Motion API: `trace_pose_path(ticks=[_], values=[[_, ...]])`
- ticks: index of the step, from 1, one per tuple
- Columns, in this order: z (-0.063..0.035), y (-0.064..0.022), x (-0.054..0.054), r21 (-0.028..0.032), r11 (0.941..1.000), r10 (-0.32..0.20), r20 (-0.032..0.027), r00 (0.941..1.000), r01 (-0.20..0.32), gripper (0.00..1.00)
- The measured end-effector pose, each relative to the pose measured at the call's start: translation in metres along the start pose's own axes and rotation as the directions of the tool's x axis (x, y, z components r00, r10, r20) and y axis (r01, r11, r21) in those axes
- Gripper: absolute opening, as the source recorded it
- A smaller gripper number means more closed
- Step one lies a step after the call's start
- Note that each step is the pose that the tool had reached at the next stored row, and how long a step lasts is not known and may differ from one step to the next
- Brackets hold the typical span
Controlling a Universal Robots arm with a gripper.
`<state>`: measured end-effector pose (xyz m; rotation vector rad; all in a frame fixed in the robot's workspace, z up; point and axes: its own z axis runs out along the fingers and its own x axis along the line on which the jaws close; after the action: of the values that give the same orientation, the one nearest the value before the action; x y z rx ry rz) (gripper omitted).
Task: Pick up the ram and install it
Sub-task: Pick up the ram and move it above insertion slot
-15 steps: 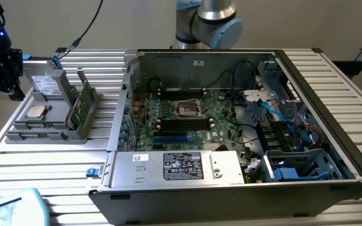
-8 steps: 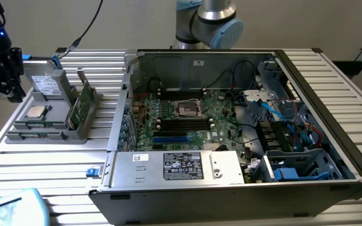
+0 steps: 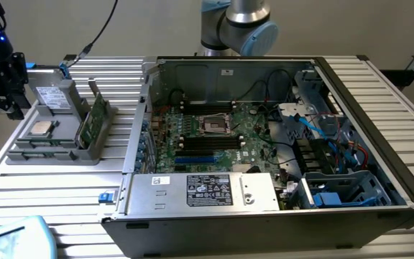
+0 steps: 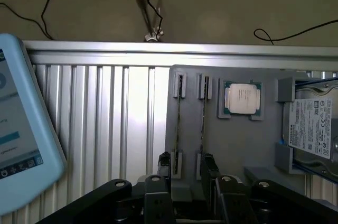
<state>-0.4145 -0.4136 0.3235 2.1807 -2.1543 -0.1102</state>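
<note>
Gripper [image 4: 186, 165] hovering over tray [image 4: 237, 145], fingers [image 4: 163, 161] standing apart, empty; ram [image 4: 179, 123] sitting edge-up just ahead, long axis running away from fingertips.

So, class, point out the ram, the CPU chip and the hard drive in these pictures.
ram [image 4: 203, 123], wrist view, its narrow edge.
CPU chip [image 4: 242, 99], wrist view, silver lid.
hard drive [image 4: 316, 126], wrist view, white label.

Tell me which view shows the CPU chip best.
Wrist view: the CPU chip is seen straight down, whole, silver lid and green edge framed in its pocket on the grey holder. In the exterior view the CPU chip shows at a slant on that holder, beside the upright green card.
</note>
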Motion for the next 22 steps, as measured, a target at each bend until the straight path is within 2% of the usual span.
trace_pose_path(ticks=[14,22], values=[[0.0003,0.0,0.0,-0.0001,1.0,0.0,-0.0001,1.0,0.0,0.37],[0.0134,-0.0014,0.0,0.0008,1.0,0.0,0.0001,1.0,0.0,0.37]])
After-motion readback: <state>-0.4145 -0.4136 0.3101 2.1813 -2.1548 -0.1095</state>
